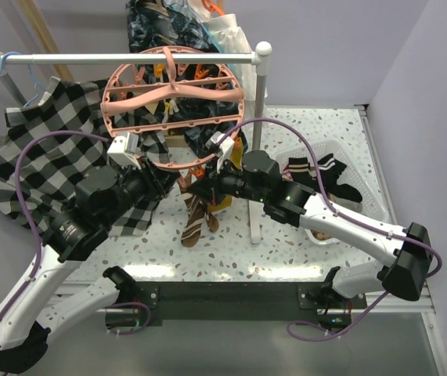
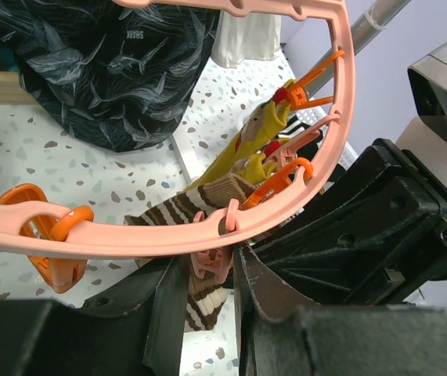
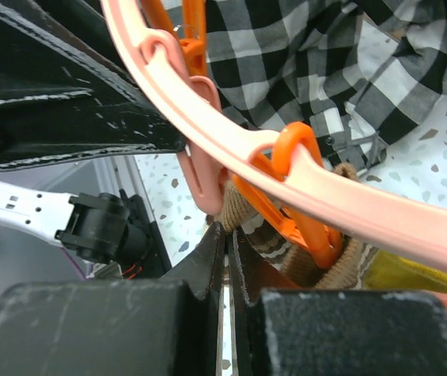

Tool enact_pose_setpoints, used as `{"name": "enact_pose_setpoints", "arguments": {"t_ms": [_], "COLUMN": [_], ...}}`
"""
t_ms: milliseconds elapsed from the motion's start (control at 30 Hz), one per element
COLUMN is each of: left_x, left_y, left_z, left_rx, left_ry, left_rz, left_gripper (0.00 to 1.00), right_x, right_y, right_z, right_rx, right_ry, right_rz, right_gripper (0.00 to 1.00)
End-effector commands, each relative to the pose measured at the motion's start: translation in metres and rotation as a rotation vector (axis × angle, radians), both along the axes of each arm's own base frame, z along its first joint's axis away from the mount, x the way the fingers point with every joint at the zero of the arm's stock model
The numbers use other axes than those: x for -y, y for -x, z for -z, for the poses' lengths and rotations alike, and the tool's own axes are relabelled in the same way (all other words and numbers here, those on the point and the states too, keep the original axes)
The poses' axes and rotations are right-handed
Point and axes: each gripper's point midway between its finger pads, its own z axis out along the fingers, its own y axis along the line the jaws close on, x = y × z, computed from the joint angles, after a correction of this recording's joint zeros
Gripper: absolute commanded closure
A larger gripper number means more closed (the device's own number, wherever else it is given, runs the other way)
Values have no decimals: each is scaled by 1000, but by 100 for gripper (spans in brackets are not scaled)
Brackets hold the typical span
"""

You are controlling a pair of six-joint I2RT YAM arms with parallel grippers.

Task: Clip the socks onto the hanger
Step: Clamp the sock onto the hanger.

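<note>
The salmon-pink round hanger (image 1: 129,78) hangs from the white rail. Both grippers meet under its near rim. My left gripper (image 1: 168,178) has its jaws on either side of a small pink clip (image 2: 211,262) under the ring (image 2: 129,239) and presses it. A brown sock with cream stripes (image 1: 194,223) hangs below that clip (image 2: 184,207). My right gripper (image 3: 227,231) is shut on this sock's cuff (image 3: 274,243), right beside the pink clip (image 3: 200,157). A mustard sock (image 2: 258,129) hangs from a nearby clip on the ring.
The checkered shirt (image 1: 51,149) hangs at the left on the white rail (image 1: 129,57). A rail post (image 1: 258,133) stands behind the right gripper. A clear tray (image 1: 364,196) with black socks (image 1: 329,176) sits at the right. A dark patterned bag (image 2: 106,63) lies behind.
</note>
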Motion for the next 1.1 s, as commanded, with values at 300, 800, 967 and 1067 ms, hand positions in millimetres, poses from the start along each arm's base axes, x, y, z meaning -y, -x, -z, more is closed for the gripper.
{"name": "enact_pose_setpoints", "arguments": {"t_ms": [300, 800, 967, 1067], "left_x": [0, 8, 11, 12], "left_y": [-1, 1, 2, 2], "left_z": [-31, -24, -26, -26], "left_rx": [111, 94, 103, 104], "left_ry": [42, 34, 44, 45], "left_rz": [6, 49, 65, 72], "left_gripper": [100, 100, 100, 100], "right_x": [3, 11, 12, 12], "right_y": [16, 7, 2, 1], "right_z": [1, -20, -22, -21], "right_rx": [0, 11, 4, 0], "right_ry": [-29, -128, -145, -145], "right_rz": [-74, -61, -61, -62], "right_gripper": [100, 100, 100, 100]}}
